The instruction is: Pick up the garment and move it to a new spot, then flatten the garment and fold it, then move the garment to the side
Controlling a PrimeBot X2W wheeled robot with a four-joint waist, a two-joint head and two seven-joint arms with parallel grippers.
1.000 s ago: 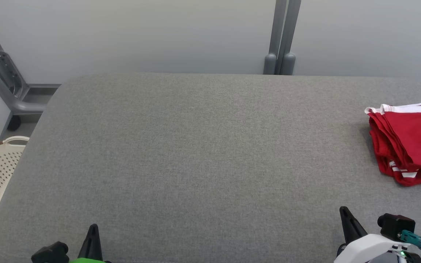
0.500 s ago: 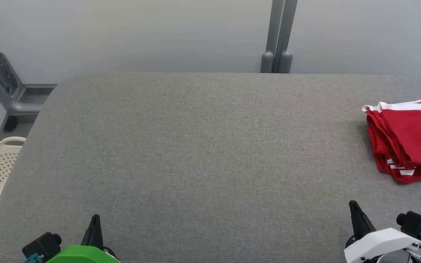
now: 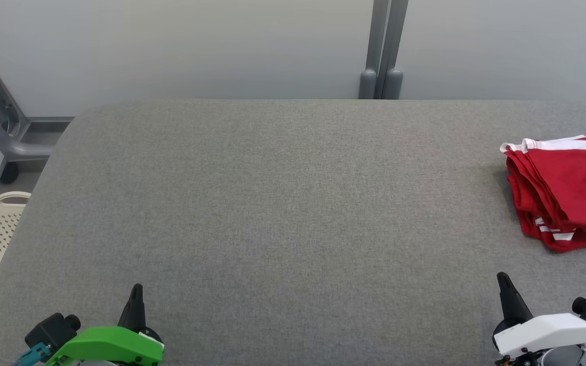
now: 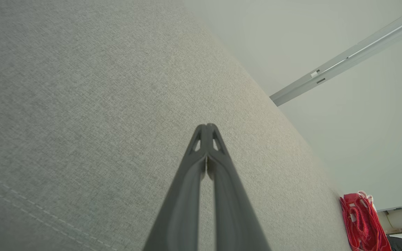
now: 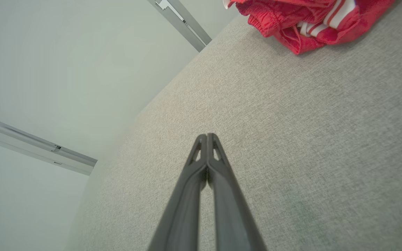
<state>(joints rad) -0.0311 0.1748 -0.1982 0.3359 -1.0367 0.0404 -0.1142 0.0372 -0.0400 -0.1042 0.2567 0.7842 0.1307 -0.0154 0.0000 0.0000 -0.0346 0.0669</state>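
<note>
red folded garment at right of grey table, left claw closed, right claw closed, both empty

**Nothing to read**

You have no legible words, numbers, brand marks or signs in any of the views. The only markings you can see are the white bands on the red garment, and they are plain stripes, not lettering.
</note>
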